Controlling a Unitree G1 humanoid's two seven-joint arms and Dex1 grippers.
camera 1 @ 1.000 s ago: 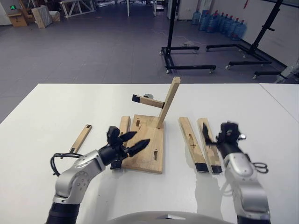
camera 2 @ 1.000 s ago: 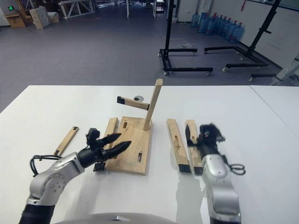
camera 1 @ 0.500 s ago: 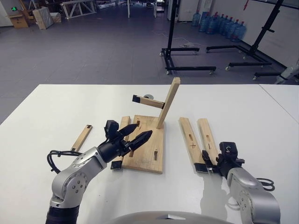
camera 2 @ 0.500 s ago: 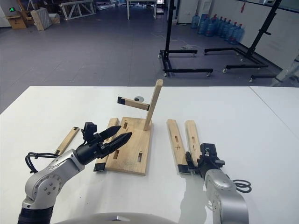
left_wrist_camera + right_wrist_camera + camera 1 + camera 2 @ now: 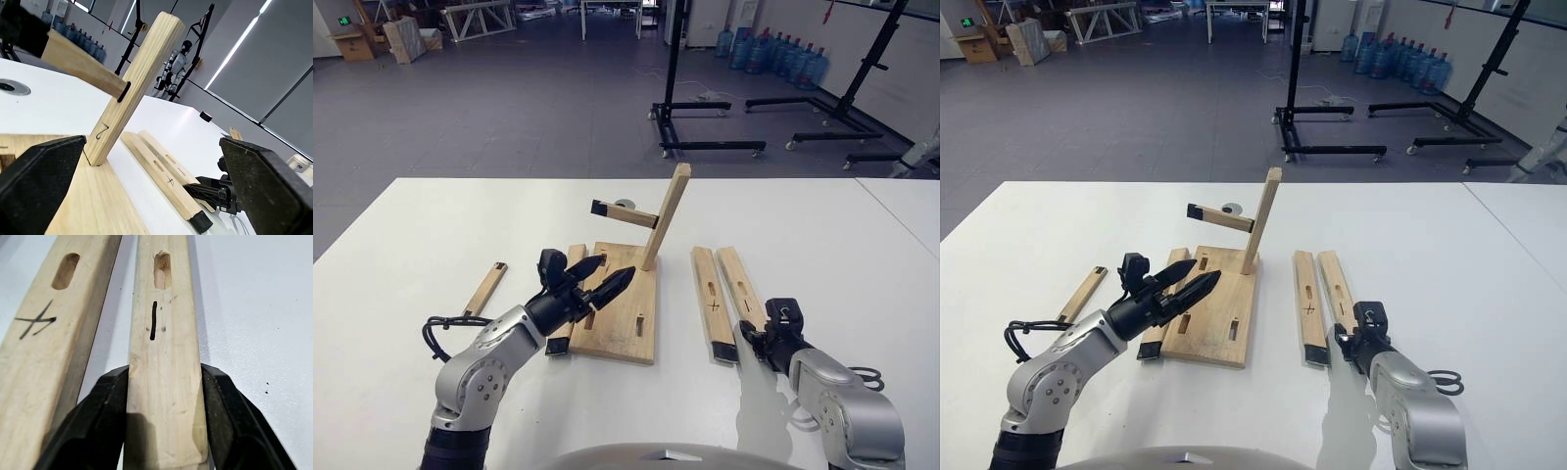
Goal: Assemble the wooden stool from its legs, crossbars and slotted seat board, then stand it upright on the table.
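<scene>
**Head views.** Table, white. Seat board lies flat at its middle, toward the near edge. One upright leg stands tilted in the board's far right slot, with a crossbar jutting from it toward the left. Third leg lies along the board's left edge. Loose crossbar lies farther left, apart. Right of the board are two legs side by side: cross-marked leg, then stroke-marked leg. Left gripper hovers over the board's left part, jaws wide. Right gripper sits at the stroke-marked leg's near end.

**Left wrist view.** Fingers are spread wide with nothing held; the upright leg and board lie ahead.

**Right wrist view.** Fingers clamp the stroke-marked leg by its two sides. The cross-marked leg lies just beside it.
</scene>
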